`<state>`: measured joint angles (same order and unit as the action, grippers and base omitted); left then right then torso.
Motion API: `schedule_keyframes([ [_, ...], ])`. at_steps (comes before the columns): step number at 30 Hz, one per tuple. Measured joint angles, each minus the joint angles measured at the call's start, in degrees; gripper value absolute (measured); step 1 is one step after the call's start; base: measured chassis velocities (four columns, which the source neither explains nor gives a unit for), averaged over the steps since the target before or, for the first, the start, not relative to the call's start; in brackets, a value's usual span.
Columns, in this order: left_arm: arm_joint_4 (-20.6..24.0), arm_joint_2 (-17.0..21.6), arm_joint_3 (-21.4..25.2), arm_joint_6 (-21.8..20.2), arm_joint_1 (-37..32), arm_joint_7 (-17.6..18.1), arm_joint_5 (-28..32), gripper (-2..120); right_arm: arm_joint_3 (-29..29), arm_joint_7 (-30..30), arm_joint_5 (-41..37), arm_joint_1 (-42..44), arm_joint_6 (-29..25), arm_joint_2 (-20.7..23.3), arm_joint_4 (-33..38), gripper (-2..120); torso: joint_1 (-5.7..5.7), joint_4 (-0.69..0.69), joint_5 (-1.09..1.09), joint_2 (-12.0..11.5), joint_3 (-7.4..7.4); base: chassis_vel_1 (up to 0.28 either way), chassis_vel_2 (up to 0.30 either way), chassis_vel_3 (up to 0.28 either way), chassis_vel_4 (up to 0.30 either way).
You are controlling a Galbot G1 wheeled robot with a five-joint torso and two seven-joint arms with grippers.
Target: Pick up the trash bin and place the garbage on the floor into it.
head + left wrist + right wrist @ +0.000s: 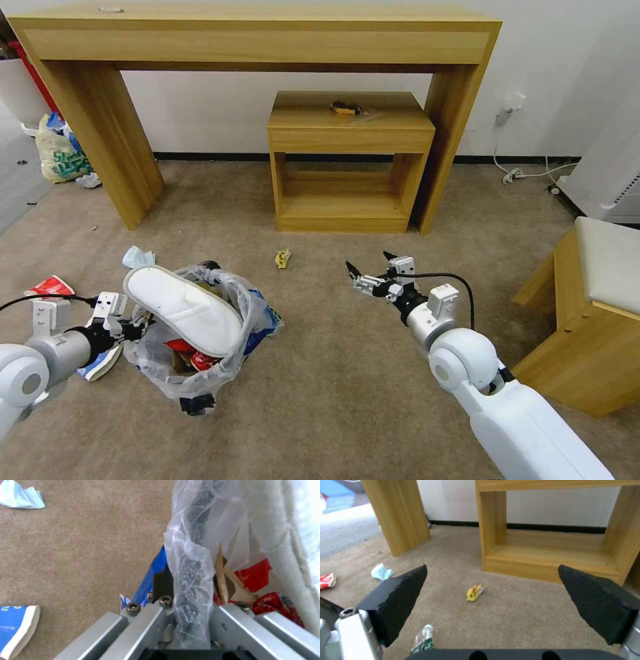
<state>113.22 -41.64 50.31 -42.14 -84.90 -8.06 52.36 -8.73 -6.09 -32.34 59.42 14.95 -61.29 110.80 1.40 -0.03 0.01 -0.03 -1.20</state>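
Right wrist view alone shows a bottle (424, 640) under my spread right hand (493, 595); my left hand (186, 620) pinches the bin (200, 313) rim, slipper (183, 309) inside.

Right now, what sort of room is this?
Probably a furnished indoor room, maybe a staged bedroom or hotel room: beige carpet floor, light wooden console table against a white wall, small wooden side table beneath it.

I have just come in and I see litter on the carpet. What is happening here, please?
The left gripper is clamped on the rim of the trash bin, which already holds a white slipper and red wrappers. The right gripper hangs open above the carpet, facing a small yellow wrapper. A blue tissue and a red carton lie on the floor too.
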Motion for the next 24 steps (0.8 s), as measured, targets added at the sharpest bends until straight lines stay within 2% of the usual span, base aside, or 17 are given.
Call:
schedule_keyframes([
  [17, -0.4, 0.3, 0.3, 0.0, 0.0, -0.3, -0.2, 0, 0.0, -0.3, 0.6, 0.1, -0.3, -1.5, -2.1, 100, 0.00, 0.01, -0.03, 0.0, 0.00, 0.191, 0.193, -0.193, -0.190],
  [24, -0.7, 0.3, 0.2, 0.0, 0.2, -0.7, -0.3, 0, -0.1, 1.0, -1.0, -1.4, 1.3, -1.2, -7.5, 100, 0.01, 0.03, -0.02, 0.0, 0.00, 0.113, 0.118, -0.124, -0.125],
])
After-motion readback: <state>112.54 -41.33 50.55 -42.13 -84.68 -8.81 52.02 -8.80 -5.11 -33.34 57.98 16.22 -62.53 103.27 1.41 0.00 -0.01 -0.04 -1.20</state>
